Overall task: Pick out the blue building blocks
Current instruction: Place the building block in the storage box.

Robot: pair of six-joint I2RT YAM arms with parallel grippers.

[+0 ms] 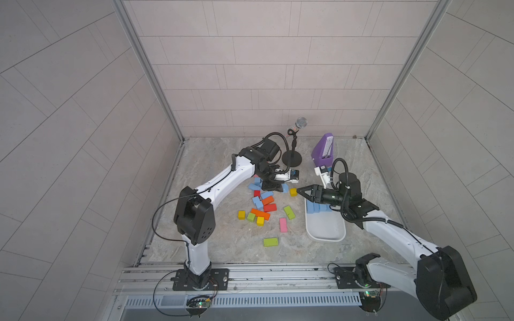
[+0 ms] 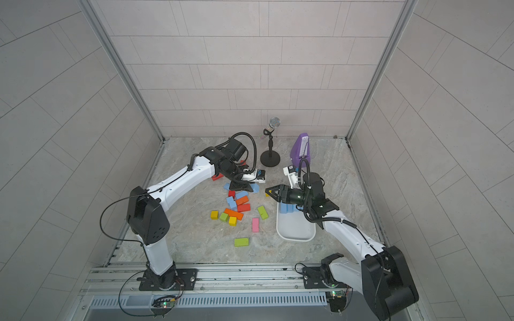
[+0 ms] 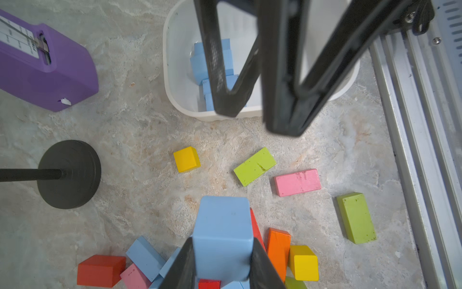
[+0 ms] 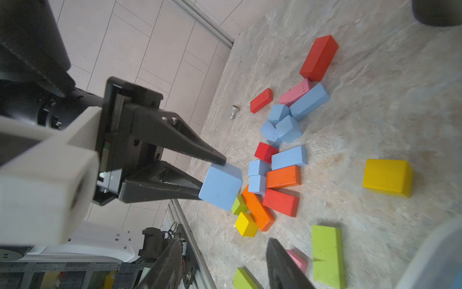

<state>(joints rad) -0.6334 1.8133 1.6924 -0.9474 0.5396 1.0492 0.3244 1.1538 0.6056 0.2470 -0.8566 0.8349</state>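
My left gripper (image 3: 222, 252) is shut on a light blue block (image 3: 222, 232), held just above the pile; in the right wrist view the same block (image 4: 221, 186) sits between its black fingertips. More blue building blocks (image 1: 258, 204) lie among the mixed pile (image 4: 288, 157). Several others rest at the far end of the white tray (image 1: 325, 230), seen in the left wrist view as blue blocks (image 3: 200, 62). My right gripper (image 1: 299, 191) hovers over that end of the tray, open with nothing between its fingers (image 4: 282, 267).
A purple metronome (image 1: 322, 150) and a microphone stand (image 1: 292, 158) are at the back. A yellow cube (image 1: 293, 191) lies between the two grippers. Red, orange, yellow, green (image 1: 270, 241) and pink (image 1: 283, 224) blocks are scattered at the centre. A metal rail runs along the front.
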